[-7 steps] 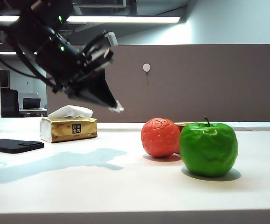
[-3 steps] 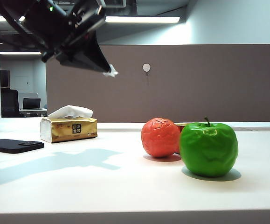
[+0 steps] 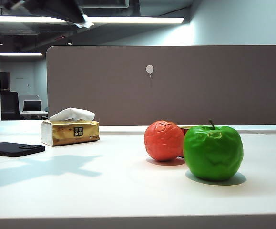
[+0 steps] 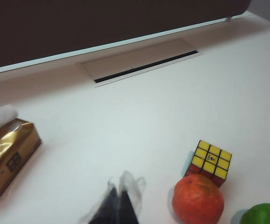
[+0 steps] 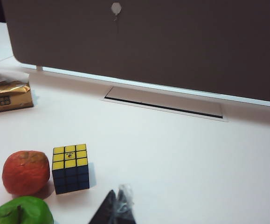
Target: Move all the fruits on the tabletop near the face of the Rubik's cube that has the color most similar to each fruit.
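On the smooth white tabletop (image 3: 104, 191), the glossy, dented green apple (image 3: 213, 152) sits nearest the exterior camera. Just behind it but not touching it is the wrinkled red-orange fruit (image 3: 164, 140), and right behind that fruit stands the small Rubik's cube (image 4: 209, 163) (yellow face up, red and blue on its sides). The gold tissue box (image 3: 70, 131) lies well apart from the cube. Both grippers hang high above the table, clear of the fruits. The left gripper (image 4: 116, 207) and the right gripper (image 5: 116, 212) have their jaws pressed together, grasping nothing.
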Motion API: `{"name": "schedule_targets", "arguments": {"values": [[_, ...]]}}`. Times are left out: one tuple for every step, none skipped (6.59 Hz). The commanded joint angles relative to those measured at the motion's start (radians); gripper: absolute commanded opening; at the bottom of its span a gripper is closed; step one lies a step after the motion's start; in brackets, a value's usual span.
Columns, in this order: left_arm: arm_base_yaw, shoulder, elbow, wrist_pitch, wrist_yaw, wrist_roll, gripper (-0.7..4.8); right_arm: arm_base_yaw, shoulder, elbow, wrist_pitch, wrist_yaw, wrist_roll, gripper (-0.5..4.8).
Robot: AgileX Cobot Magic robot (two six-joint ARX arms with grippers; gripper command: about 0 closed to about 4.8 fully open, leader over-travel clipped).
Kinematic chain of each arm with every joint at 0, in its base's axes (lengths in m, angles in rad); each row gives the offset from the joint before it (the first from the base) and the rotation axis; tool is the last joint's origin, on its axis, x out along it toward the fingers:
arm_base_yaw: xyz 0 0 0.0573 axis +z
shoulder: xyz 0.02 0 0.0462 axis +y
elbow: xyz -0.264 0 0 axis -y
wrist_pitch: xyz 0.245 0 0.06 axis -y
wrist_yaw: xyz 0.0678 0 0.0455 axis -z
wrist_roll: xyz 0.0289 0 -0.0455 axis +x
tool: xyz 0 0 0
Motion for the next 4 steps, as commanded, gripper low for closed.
{"name": "schedule_targets", "arguments": {"values": [[0.004,-0.101,0.002,-0.093,-0.069,0.021,-0.05,-0.002,-0.001,-0.082,0.209,0.136,0.002,-0.01],[0.004,-0.169,0.002,-0.141,-0.099,0.029,-0.05,-0.006,-0.001,-0.162,0.324,0.145,0.002,-0.01],[0.004,-0.204,0.0,-0.174,-0.115,0.04,-0.05,-0.006,-0.001,-0.173,0.338,0.139,-0.026,-0.01],[0.004,-0.228,-0.002,-0.2,-0.118,0.04,-0.05,-0.006,-0.001,-0.185,0.36,0.124,-0.046,-0.01]]}}
